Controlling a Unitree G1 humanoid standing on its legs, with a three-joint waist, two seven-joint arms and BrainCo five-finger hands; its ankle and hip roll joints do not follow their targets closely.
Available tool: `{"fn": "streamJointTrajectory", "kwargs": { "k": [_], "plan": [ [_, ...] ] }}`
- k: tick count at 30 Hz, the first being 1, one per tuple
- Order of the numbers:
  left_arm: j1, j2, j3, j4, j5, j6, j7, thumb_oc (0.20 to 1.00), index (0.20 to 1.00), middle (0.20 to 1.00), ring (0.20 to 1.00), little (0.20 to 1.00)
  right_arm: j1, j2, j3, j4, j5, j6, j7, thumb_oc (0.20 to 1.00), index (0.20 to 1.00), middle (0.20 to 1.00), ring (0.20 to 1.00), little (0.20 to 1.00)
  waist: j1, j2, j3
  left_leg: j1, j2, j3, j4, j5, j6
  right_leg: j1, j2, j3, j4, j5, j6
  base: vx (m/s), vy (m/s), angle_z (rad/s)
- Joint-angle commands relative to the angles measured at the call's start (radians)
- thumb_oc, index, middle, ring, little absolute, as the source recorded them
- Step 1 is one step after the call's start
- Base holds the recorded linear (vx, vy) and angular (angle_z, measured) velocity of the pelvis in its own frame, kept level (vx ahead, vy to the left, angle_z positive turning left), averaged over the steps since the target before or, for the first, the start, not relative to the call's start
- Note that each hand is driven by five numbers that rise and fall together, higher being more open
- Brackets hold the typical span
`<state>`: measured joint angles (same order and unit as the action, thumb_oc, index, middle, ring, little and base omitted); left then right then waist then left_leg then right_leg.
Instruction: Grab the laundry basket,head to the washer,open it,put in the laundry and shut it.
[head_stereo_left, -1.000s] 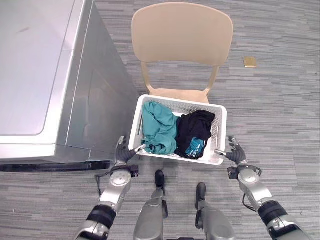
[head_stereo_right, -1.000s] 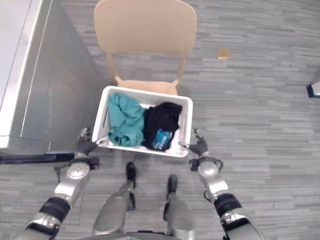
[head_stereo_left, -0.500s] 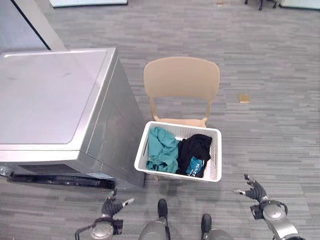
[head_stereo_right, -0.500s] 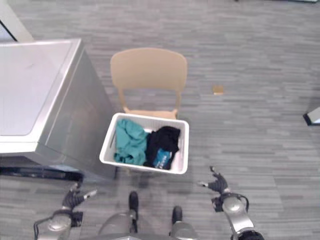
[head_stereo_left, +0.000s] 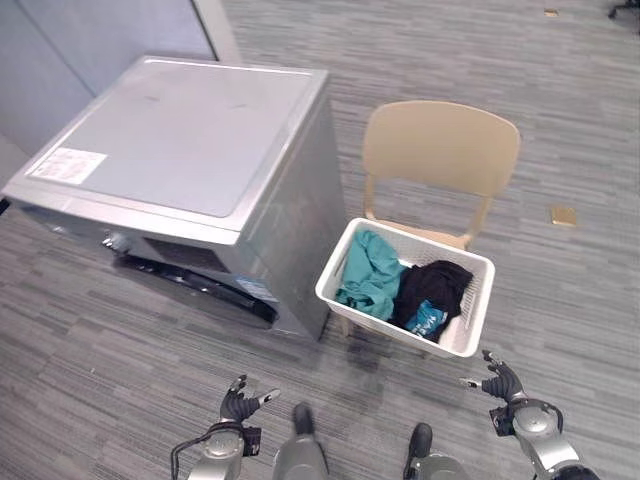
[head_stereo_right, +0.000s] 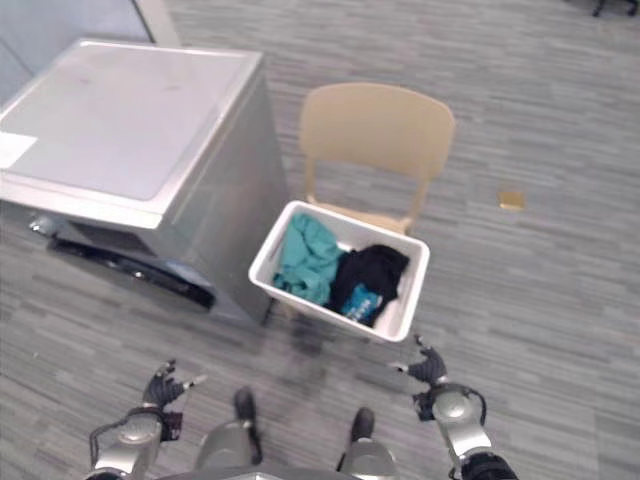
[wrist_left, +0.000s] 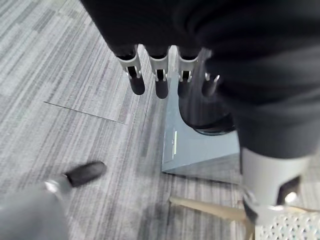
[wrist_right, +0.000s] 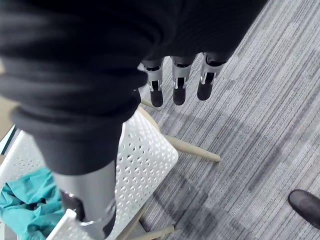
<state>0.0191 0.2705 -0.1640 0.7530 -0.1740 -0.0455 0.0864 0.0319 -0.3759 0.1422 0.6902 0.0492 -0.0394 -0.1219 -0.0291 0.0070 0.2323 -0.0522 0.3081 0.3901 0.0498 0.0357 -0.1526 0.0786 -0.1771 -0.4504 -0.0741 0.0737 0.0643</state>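
1. Washer (head_stereo_left: 190, 160): large grey box on the floor, door on its front face closed, dark band low on that front. It stands just beside the chair and basket.
2. Chair (head_stereo_left: 440, 150): tan, back upright, set against the washer's side. It carries the basket on its seat.
3. Basket (head_stereo_left: 345, 268): white, perforated walls, resting on the chair seat, not held. A teal garment (head_stereo_left: 368, 270) lies in the half nearer the washer, a black garment (head_stereo_left: 432, 295) in the other half.
4. Left hand (head_stereo_left: 240, 402): well above the floor, well apart from the basket. Fingers straight and relaxed, holding nothing.
5. Right hand (head_stereo_left: 498, 381): near the basket's closest corner but not touching it. Fingers spread, empty.
6. Judgement: the basket is already set down and let go. The next step is to turn to the washer.
7. Risk: a one-sided grip would likely tip the basket off the seat or against the washer.
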Motion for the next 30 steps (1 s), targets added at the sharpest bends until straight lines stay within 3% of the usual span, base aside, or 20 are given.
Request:
{"fn": "streamJointTrajectory", "kwargs": {
  "k": [1,4,6,8,10,12,13,14,16,17,21,30],
  "plan": [
    [0.009,0.059,-0.005,-0.032,0.048,-0.028,0.015,1.0,1.0,1.0,1.0,1.0,-0.001,0.043,0.0,-0.005,0.044,-0.017,0.003,1.0,1.0,1.0,1.0,1.0,-0.01,-0.014,-0.061,0.0,-0.072,-0.031,-0.017,-0.008,0.033,-0.066,-0.101,0.068,0.097,-0.096,0.083,0.2,0.401,0.68],
    [0.014,0.085,0.001,-0.047,0.072,-0.024,0.009,1.0,1.0,1.0,1.0,1.0,-0.018,0.079,0.007,0.0,0.054,-0.006,0.015,1.0,1.0,1.0,1.0,1.0,0.0,-0.029,-0.04,-0.012,-0.142,-0.049,0.003,-0.064,0.086,-0.11,-0.184,0.105,0.235,-0.053,0.088,0.11,0.443,0.58],
    [0.013,0.105,0.014,-0.046,0.074,-0.023,0.015,1.0,1.0,1.0,1.0,1.0,-0.024,0.102,0.024,0.004,0.065,-0.007,0.018,1.0,1.0,1.0,1.0,1.0,0.004,-0.027,-0.02,0.005,-0.182,-0.052,-0.015,-0.076,0.116,-0.174,-0.175,0.166,0.342,-0.05,0.077,0.05,0.363,0.12],
    [0.017,0.108,0.027,-0.051,0.066,-0.023,0.019,1.0,1.0,1.0,1.0,1.0,-0.022,0.11,0.041,-0.016,0.071,-0.012,0.024,1.0,1.0,1.0,1.0,1.0,-0.009,-0.018,-0.007,0.035,-0.214,-0.075,-0.05,-0.075,0.133,-0.233,-0.076,0.254,0.414,-0.106,0.059,0.1,0.301,-0.13],
    [0.015,0.104,0.031,-0.048,0.059,-0.025,0.022,1.0,1.0,1.0,1.0,1.0,-0.028,0.103,0.063,-0.036,0.065,-0.015,0.024,1.0,1.0,1.0,1.0,1.0,-0.015,-0.012,0.0,0.055,-0.238,-0.102,-0.072,-0.078,0.142,-0.26,0.014,0.295,0.412,-0.164,0.052,0.08,0.181,0.37],
    [0.004,0.096,0.023,-0.041,0.051,-0.03,0.03,1.0,1.0,1.0,1.0,1.0,-0.049,0.089,0.092,-0.066,0.052,-0.019,0.019,1.0,1.0,1.0,1.0,1.0,-0.015,-0.013,0.013,0.055,-0.262,-0.125,-0.07,-0.071,0.155,-0.297,0.089,0.312,0.36,-0.151,0.032,0.04,0.067,0.59],
    [0.004,0.096,0.023,-0.041,0.051,-0.03,0.03,1.0,1.0,1.0,1.0,1.0,-0.049,0.089,0.092,-0.066,0.052,-0.019,0.019,1.0,1.0,1.0,1.0,1.0,-0.016,-0.013,0.013,0.055,-0.262,-0.125,-0.07,-0.071,0.155,-0.296,0.089,0.312,0.36,-0.151,0.032,0.17,-0.006,0.57],
    [-0.013,0.09,0.01,-0.017,0.052,-0.026,0.037,1.0,1.0,1.0,1.0,1.0,-0.058,0.073,0.107,-0.082,0.042,-0.02,0.012,1.0,1.0,1.0,1.0,1.0,-0.017,-0.027,0.012,0.058,-0.29,-0.163,-0.062,-0.081,0.157,-0.277,0.137,0.355,0.263,-0.143,0.029,0.14,-0.048,0.76],
    [-0.014,0.082,0.007,-0.011,0.055,-0.038,0.035,1.0,1.0,1.0,1.0,1.0,-0.063,0.063,0.123,-0.094,0.045,-0.023,0.02,1.0,1.0,1.0,1.0,1.0,-0.006,-0.04,0.003,0.049,-0.314,-0.212,-0.044,-0.093,0.16,-0.234,0.141,0.385,0.207,-0.131,0.029,0.23,-0.123,1.31],
    [0.003,0.069,0.009,-0.003,0.056,-0.037,0.027,1.0,1.0,1.0,1.0,1.0,-0.083,0.049,0.153,-0.138,0.031,-0.024,0.033,1.0,1.0,1.0,1.0,1.0,0.019,-0.037,-0.021,0.054,-0.316,-0.226,-0.051,-0.088,0.153,-0.196,0.145,0.378,0.16,-0.114,0.02,0.28,-0.171,1.59],
    [0.035,0.06,0.005,0.013,0.078,-0.031,0.01,1.0,1.0,1.0,1.0,1.0,-0.107,0.018,0.184,-0.213,-0.012,-0.031,0.04,1.0,1.0,1.0,1.0,1.0,0.038,-0.029,-0.044,0.078,-0.31,-0.236,-0.072,-0.079,0.14,-0.14,0.138,0.334,0.093,-0.106,0.019,0.16,-0.092,0.51],
    [0.057,0.061,-0.007,-0.011,0.099,-0.039,0.017,1.0,1.0,1.0,1.0,1.0,-0.196,-0.051,0.178,-0.323,-0.091,-0.053,-0.024,1.0,1.0,1.0,1.0,1.0,0.056,-0.001,-0.032,0.098,-0.305,-0.251,-0.131,-0.052,0.126,-0.102,0.129,0.292,0.02,-0.094,0.027,0.03,-0.03,0.12]
  ]
}}
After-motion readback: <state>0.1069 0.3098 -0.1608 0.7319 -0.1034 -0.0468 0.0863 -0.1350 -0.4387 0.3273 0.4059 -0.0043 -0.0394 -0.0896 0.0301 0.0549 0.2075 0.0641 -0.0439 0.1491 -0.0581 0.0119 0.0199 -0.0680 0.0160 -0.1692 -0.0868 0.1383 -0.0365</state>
